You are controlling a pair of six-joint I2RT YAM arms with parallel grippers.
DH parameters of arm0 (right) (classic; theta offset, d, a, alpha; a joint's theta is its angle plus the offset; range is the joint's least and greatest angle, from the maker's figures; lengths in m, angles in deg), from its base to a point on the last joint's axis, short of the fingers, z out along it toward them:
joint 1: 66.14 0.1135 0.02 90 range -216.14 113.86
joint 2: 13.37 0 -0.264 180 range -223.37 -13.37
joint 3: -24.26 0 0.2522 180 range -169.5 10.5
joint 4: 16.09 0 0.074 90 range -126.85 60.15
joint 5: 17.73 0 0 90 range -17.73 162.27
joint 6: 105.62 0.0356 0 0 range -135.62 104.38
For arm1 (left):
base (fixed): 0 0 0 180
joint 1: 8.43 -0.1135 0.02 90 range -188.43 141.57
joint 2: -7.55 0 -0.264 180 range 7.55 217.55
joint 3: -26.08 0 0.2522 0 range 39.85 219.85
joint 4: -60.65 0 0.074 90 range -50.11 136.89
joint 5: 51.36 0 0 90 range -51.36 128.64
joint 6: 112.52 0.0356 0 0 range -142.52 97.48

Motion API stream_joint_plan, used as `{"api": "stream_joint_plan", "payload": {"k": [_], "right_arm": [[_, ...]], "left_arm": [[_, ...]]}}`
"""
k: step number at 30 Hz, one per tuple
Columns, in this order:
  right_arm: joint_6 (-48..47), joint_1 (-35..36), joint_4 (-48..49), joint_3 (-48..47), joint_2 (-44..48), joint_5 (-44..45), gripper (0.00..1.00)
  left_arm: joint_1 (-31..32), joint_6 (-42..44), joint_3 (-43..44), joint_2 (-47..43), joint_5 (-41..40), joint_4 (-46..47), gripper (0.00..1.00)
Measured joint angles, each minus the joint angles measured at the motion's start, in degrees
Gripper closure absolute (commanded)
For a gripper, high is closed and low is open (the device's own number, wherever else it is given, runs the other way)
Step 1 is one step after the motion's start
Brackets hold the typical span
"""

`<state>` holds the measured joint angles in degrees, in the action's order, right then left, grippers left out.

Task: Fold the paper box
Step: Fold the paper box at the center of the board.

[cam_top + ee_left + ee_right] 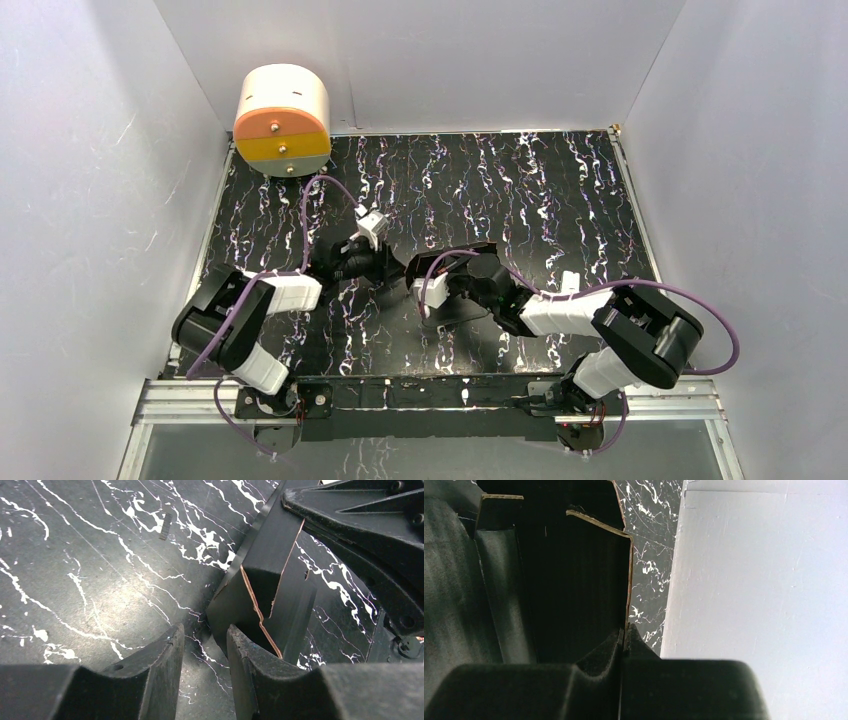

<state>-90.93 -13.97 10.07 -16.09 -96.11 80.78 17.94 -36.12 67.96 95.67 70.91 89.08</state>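
The paper box [470,250] is a partly formed piece of matte black card held off the marbled table near its middle. In the right wrist view my right gripper [624,636] is shut on the brown-edged rim of one box panel [574,580]. In the left wrist view my left gripper [205,635] stands open just left of the box [260,590], with the box's lower corner and bare table showing between its fingers. Its right fingertip [240,640] sits against the box's lower corner. From above, the left gripper [392,268] and right gripper [418,270] meet at the box's left end.
A cream drum with an orange and yellow face [283,120] stands at the table's back left corner. White walls [764,580] close in three sides. A small dark scrap [165,526] lies on the marbled table [75,580] beyond the left gripper.
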Motion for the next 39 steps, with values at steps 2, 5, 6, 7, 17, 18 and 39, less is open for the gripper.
{"api": "stream_joint_plan", "payload": {"k": [2, 5, 6, 7, 17, 18, 39], "right_arm": [[0.1, 0.0, -0.4, 0.0, 0.0, -0.2, 0.94], [0.2, -0.1, -1.0, 0.0, 0.0, -0.8, 0.94], [0.2, -0.1, -1.2, 0.0, 0.0, -0.9, 0.93], [0.2, -0.2, -1.5, 0.0, 0.0, -1.1, 0.93], [-1.6, 0.5, 0.3, 0.6, -0.4, 0.3, 0.93], [-1.9, 0.6, 1.3, 0.9, -0.6, 0.6, 0.93], [-6.1, 4.7, 20.7, 7.0, -8.4, 9.1, 0.93]], "left_arm": [[0.0, 0.2, 0.7, 0.9, 1.1, -0.3, 0.65], [0.2, 0.2, 1.6, 2.3, 2.7, -0.2, 0.65], [0.4, 0.3, 1.9, 2.8, 3.1, -0.3, 0.65], [0.7, 0.4, 2.0, 3.1, 3.4, -0.2, 0.65], [2.0, -1.7, 2.4, 4.5, 4.3, 1.5, 0.62], [2.0, -2.1, 2.4, 4.5, 4.3, 1.7, 0.62], [3.5, -3.9, 1.4, 7.8, 6.0, 8.0, 0.61]]}}
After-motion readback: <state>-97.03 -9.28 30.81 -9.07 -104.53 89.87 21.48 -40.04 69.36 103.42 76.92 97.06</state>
